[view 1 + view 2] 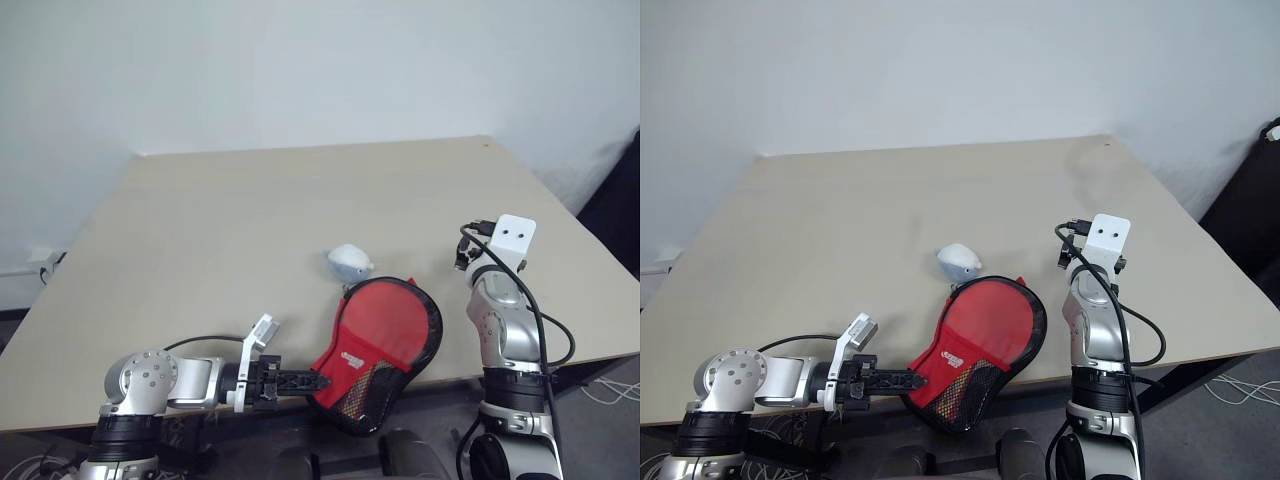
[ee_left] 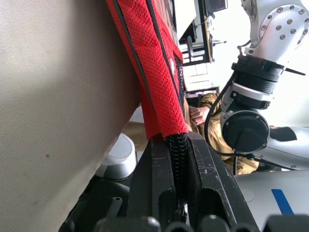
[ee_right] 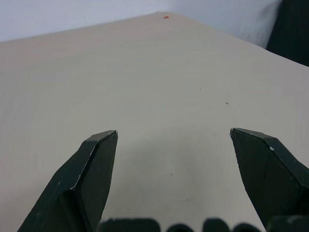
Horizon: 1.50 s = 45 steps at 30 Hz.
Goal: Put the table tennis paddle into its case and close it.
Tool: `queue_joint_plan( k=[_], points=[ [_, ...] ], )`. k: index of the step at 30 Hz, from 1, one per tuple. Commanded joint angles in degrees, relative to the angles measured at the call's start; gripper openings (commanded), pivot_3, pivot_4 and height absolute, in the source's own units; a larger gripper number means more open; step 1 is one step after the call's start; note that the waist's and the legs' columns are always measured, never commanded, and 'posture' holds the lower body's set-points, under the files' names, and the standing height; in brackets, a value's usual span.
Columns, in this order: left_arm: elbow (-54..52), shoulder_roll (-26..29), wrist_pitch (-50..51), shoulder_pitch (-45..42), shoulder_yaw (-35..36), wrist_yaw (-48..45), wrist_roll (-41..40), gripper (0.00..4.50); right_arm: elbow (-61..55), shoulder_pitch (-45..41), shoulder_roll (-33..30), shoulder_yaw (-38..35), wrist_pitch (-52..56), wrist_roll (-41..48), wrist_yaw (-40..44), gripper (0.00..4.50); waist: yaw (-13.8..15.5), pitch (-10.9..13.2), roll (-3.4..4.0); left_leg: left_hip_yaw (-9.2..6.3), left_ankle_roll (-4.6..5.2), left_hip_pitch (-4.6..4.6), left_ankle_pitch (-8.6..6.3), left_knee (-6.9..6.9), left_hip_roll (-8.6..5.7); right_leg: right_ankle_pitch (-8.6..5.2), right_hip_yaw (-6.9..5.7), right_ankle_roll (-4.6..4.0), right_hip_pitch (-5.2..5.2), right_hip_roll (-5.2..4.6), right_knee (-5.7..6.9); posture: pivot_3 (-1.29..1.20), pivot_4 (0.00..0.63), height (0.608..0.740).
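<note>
- The soft, paddle-shaped black case (image 1: pixel 385 340) with its red panel and mesh window lay at the near edge of the beige tabletop (image 1: pixel 250 230); its narrow mesh end hung out past that edge.
- The left gripper (image 1: pixel 318 381), reaching in sideways just off the near edge, had its jaws pinched shut on the case's black zipper rim at that overhanging end; the left wrist view showed the coiled zipper edge (image 2: pixel 177 154) clamped between the two black fingers (image 2: pixel 152 179).
- The red round face showing on top of the case could have been the table tennis paddle or the case's own panel; I could not tell which, and no wooden handle could be made out.
- A small grey-white lump (image 1: pixel 349 262) sat on the tabletop just beyond the case's rounded end, almost touching it.
- The right gripper (image 3: pixel 174 150) hovered over bare tabletop towards the right edge, well apart from the case, its jaws spread wide and holding nothing.
- From the head camera, the right gripper's fingers were hidden behind its own wrist.
</note>
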Motion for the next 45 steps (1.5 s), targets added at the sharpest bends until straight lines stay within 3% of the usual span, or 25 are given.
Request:
queue_joint_plan(
  k=[1, 11, 24, 31, 37, 45],
  points=[
    [0.4, -2.0, -0.5, -1.7, 2.0, 1.0, -0.5, 0.01, -0.5, -1.3, -0.5, 0.3, -0.9, -0.2, 0.4, 4.05, 0.0, 0.0, 0.00, 0.00, 0.00, 0.00, 0.00, 0.00, 0.00, 0.00, 0.00, 0.00, 0.00, 0.00, 0.00, 0.00, 0.000, 0.740],
    [0.4, -2.5, -2.9, -2.2, 2.8, 1.1, -0.7, 0.01, -0.1, -1.5, -0.8, 0.2, -1.1, -0.2, 0.4, 4.05, 0.0, 0.0, 0.00, 0.02, 0.00, -0.01, 0.00, 0.06, 0.00, 0.00, 0.00, -0.02, 0.01, -0.02, 0.00, 0.00, 0.000, 0.740],
    [2.2, -0.9, -4.1, -1.2, 4.4, 1.1, 0.2, 3.29, 0.4, -2.0, -0.7, 0.2, -1.4, -0.1, 0.4, 4.05, 0.0, 0.0, 0.00, 0.02, 0.00, -0.01, 0.00, 0.05, 0.00, 0.00, 0.00, -0.02, 0.00, -0.01, 0.00, 0.00, 0.000, 0.740],
    [6.9, 1.3, -8.3, -3.4, 5.8, 0.0, 3.2, 3.29, 0.8, -2.3, -0.7, 0.2, -1.5, 0.0, 0.6, 4.05, 0.0, 0.0, 0.00, 0.01, 0.00, 0.00, 0.00, 0.03, 0.00, -0.01, -0.01, -0.03, -0.01, -0.02, 0.00, 0.00, 0.000, 0.740],
    [9.9, -0.5, -20.6, -11.7, 6.0, -2.5, 7.5, 3.29, 1.3, -2.7, -0.9, 0.2, -1.7, 0.0, 0.7, 4.05, 0.3, 0.0, -0.03, 0.01, -0.04, -0.03, 0.02, 0.05, 0.00, -0.01, -0.02, -0.04, 0.00, -0.02, -0.02, 0.00, 0.000, 0.740],
    [11.5, -2.7, -40.0, -21.2, -6.8, -14.4, 20.6, 3.29, 1.8, -3.2, -0.9, 0.2, -2.0, -0.1, 0.5, 4.05, 0.2, 0.0, -0.02, 0.07, -0.06, -0.05, 0.03, -0.06, -0.01, 0.00, 0.01, -0.01, -0.01, -0.02, -0.07, 0.00, 0.000, 0.740]
  ],
)
